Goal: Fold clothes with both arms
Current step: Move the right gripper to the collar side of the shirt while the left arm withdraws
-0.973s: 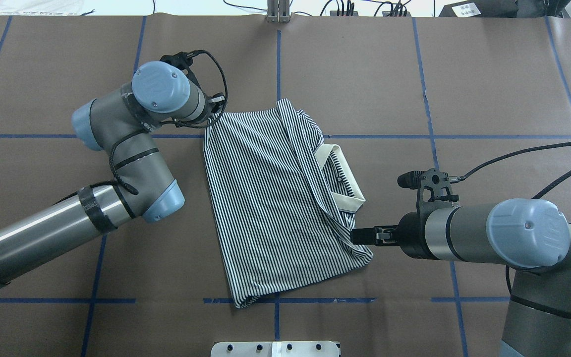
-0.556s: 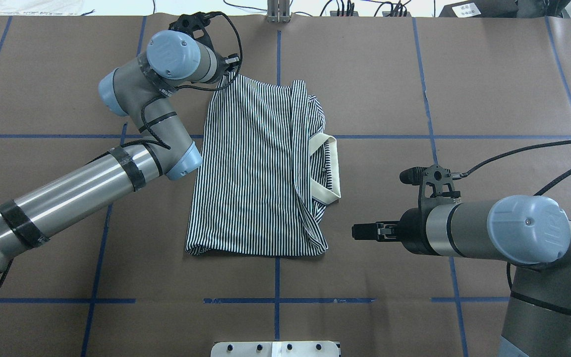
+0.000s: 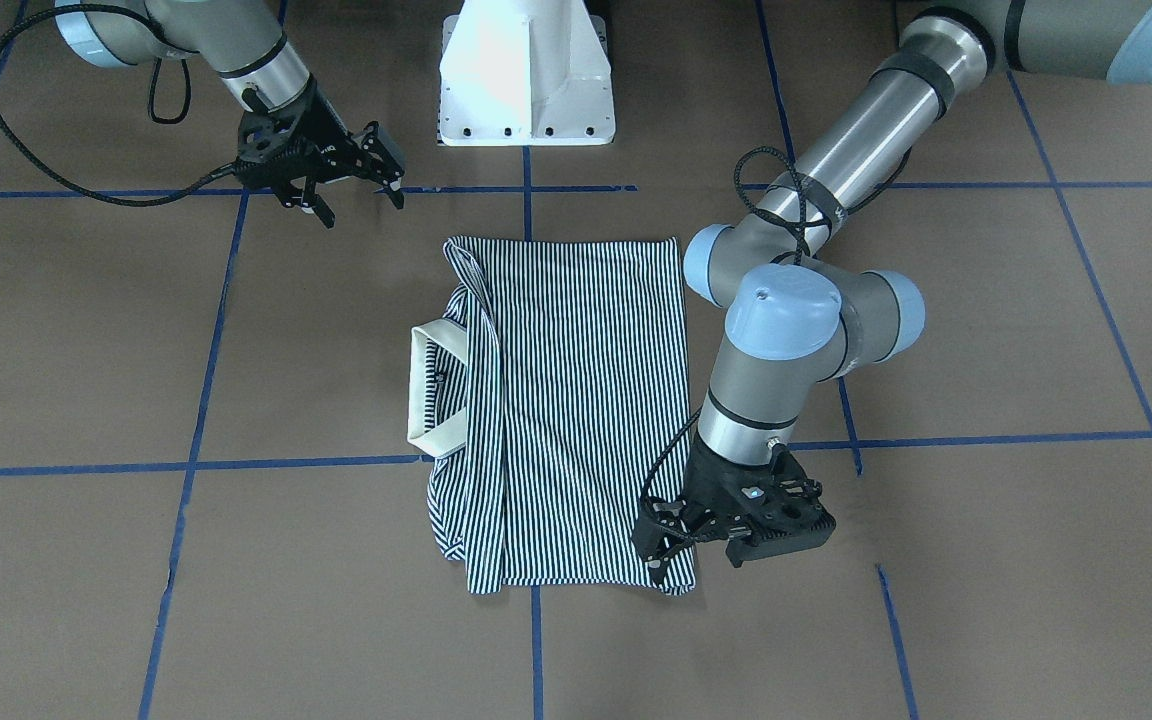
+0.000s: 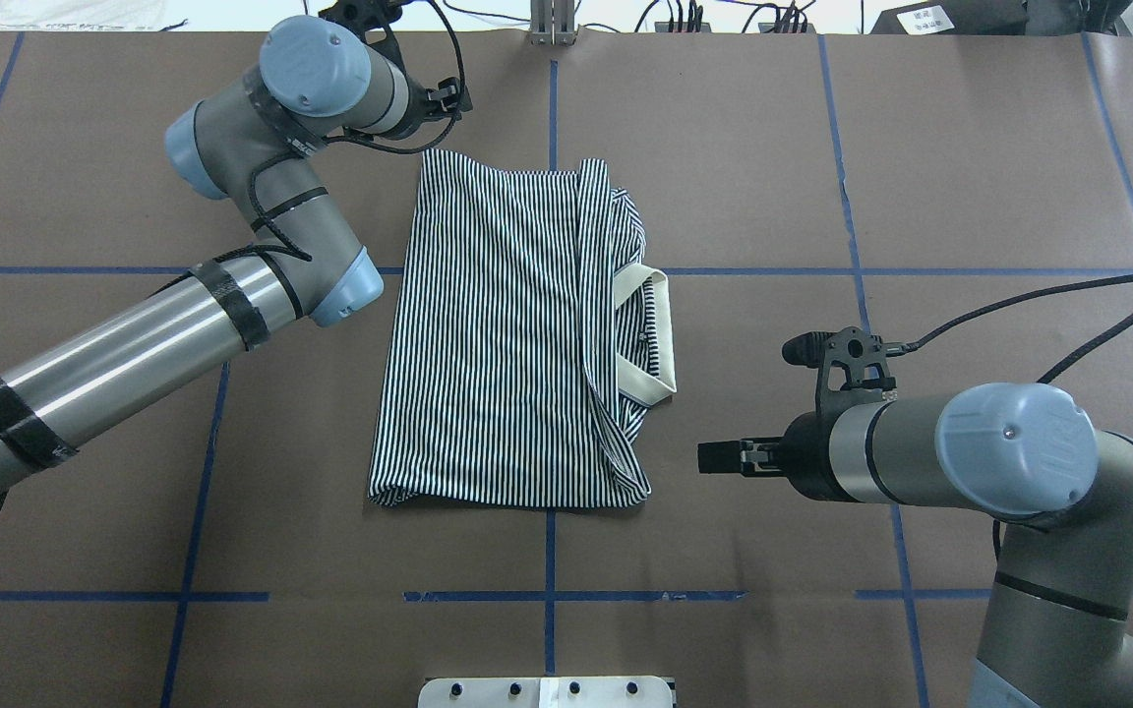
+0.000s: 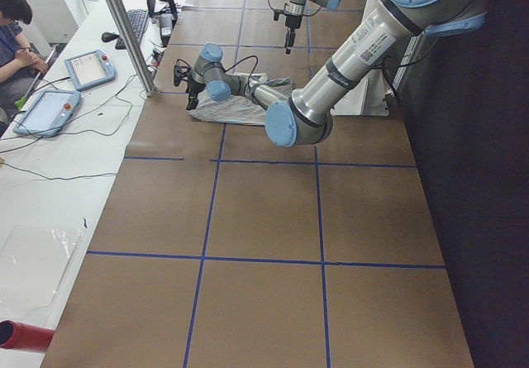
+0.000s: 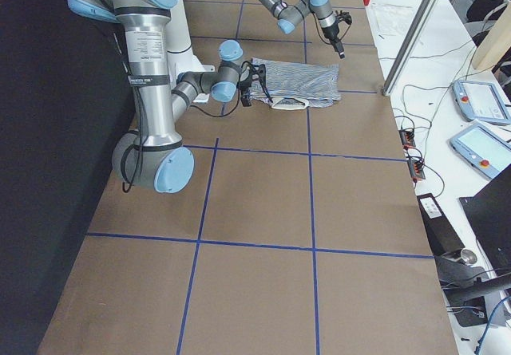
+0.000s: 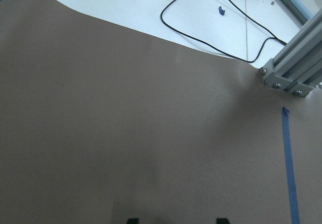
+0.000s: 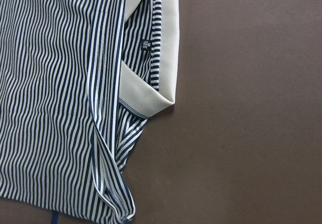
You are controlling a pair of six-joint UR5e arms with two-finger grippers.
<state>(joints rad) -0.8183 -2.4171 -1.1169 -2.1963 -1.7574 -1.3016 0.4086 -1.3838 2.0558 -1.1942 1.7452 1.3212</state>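
Note:
The striped polo shirt [image 4: 498,334] lies folded flat on the brown table, with its cream collar [image 4: 658,334] sticking out on my right side. It also shows in the front view [image 3: 576,400] and the right wrist view [image 8: 50,83]. My left gripper [image 3: 694,562] is open and empty, just above the shirt's far left corner. In the left wrist view its fingertips [image 7: 132,220] stand apart over bare table. My right gripper [image 3: 358,205] is open and empty, off the shirt, a short way from its near right corner; from overhead [image 4: 709,457] it shows side-on.
The white pedestal base [image 3: 526,75] stands at the table's near edge. An aluminium post [image 4: 552,25] and cables [image 4: 685,18] sit at the far edge. Blue tape lines [image 4: 552,590] cross the table. An operator [image 5: 16,37] sits beside tablets past the far edge.
The left gripper dragged the shirt toward the far edge, then let go of its corner and lifted off. The right gripper stayed open by the shirt's near right corner. The shirt now lies square.

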